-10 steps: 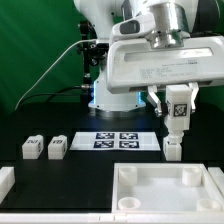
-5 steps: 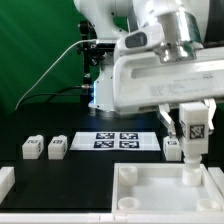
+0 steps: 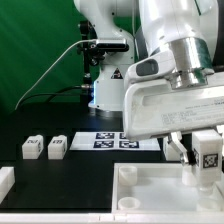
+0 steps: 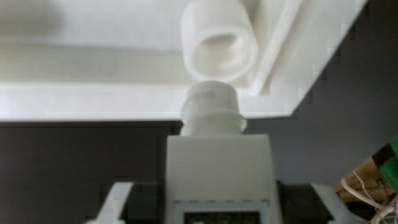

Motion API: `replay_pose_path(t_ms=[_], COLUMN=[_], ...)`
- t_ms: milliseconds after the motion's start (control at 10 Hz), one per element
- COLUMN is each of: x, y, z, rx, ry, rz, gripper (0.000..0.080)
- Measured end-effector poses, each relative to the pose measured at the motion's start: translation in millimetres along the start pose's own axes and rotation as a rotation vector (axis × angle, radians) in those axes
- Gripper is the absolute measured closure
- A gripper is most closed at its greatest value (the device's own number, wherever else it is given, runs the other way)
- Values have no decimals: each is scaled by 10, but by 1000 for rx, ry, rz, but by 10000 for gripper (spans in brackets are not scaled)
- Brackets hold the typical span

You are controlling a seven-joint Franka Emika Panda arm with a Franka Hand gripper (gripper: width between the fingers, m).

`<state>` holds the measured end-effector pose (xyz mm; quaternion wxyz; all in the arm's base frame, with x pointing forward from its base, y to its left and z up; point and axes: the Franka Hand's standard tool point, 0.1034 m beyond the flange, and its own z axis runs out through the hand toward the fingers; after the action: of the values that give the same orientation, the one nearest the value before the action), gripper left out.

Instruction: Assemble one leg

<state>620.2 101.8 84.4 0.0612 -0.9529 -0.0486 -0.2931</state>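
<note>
Pinching the leg (image 3: 208, 152) from two sides, the jaws are closed on its body. I have it hanging upright, tag face toward the exterior camera, over the tabletop's near corner on the exterior view's right.

Through the wrist camera I look down the leg's length. Its rounded peg (image 4: 210, 100) points at the panel (image 4: 107, 50), and the oval socket (image 4: 222, 45) lies just past the peg's tip, roughly in line with it. Neither view shows me whether the peg touches the panel. I judge it is not seated, since the whole peg shows clear of the hole.

Further out, the panel runs along the tabletop's near edge from about the middle into that same corner, and no leg stands in any part of it that I can see. Behind it the marker board (image 3: 125, 141) lies flat toward the middle of the tabletop. A spare leg (image 3: 32, 148) and its twin (image 3: 57, 147) sit side by side, well apart from the jaws, toward the edge on the exterior view's left.

By my reckoning the pick-up and carry are done and the lining-up nearly so. What remains is lowering the peg into the socket, seating it firmly, perhaps with a twist, and letting go.
</note>
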Motion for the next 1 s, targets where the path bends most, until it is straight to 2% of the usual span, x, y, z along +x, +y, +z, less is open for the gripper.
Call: replay_pose_path(t_ms=[200, 700, 1000], x=[-106, -98, -216], y=[-1, -44, -69], z=[75, 103, 178], rx=[1, 6, 10], ry=[-14, -10, -30], rz=[3, -1, -1], gripper=[509, 509, 509])
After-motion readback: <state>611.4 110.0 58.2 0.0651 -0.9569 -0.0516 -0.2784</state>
